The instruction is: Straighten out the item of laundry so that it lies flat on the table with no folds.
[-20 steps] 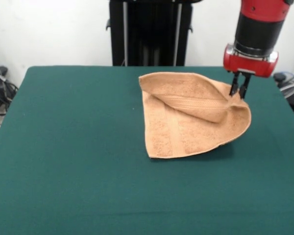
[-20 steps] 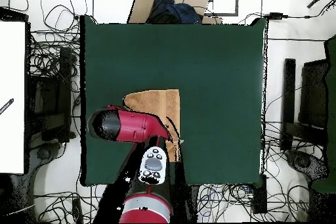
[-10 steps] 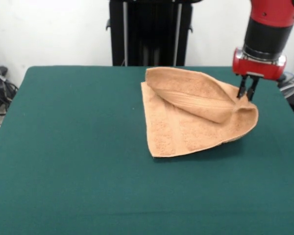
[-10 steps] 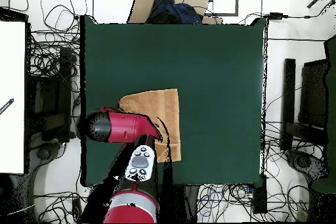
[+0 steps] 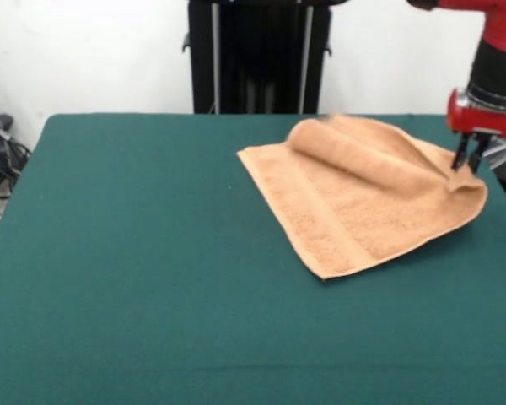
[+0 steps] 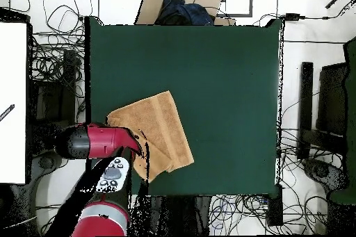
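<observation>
Pinching a raised corner of the peach towel [image 5: 363,198], the hand [image 5: 468,158] has its fingers closed on the cloth near the green worktop's [image 5: 135,278] edge. One rolled fold runs across the towel's far side; the held end is lifted and bunched.

A black stand [image 5: 257,55] is standing against a white wall [image 5: 84,51] behind the green surface. Tangled cables [image 6: 49,74] are lying on the floor around it, with a cardboard box [image 6: 182,1] sitting beyond one edge.
</observation>
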{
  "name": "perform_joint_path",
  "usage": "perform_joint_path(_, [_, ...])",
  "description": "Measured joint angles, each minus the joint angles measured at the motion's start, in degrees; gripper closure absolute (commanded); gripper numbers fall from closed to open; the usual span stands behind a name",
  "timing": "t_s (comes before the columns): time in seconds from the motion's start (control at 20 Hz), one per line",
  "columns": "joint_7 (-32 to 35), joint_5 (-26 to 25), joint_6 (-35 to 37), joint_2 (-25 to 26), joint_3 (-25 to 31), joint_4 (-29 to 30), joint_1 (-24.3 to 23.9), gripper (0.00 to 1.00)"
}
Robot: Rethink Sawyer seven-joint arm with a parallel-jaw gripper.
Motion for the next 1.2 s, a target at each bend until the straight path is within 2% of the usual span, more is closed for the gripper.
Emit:
perform_joint_path(0.2, [0.0,0.7,0.0,0.4,0.3,-0.1,0.0,1.00])
perform_joint_path(0.25, [0.0,1.1,0.0,0.4,0.3,-0.1,-0.4,0.00])
perform_joint_path(0.95, [0.0,2.1,-3.2,0.4,1.2,-0.1,-1.4,0.00])
perform_joint_path(1.2, [0.0,2.1,-3.7,-0.7,5.4,1.1,-5.5,0.00])
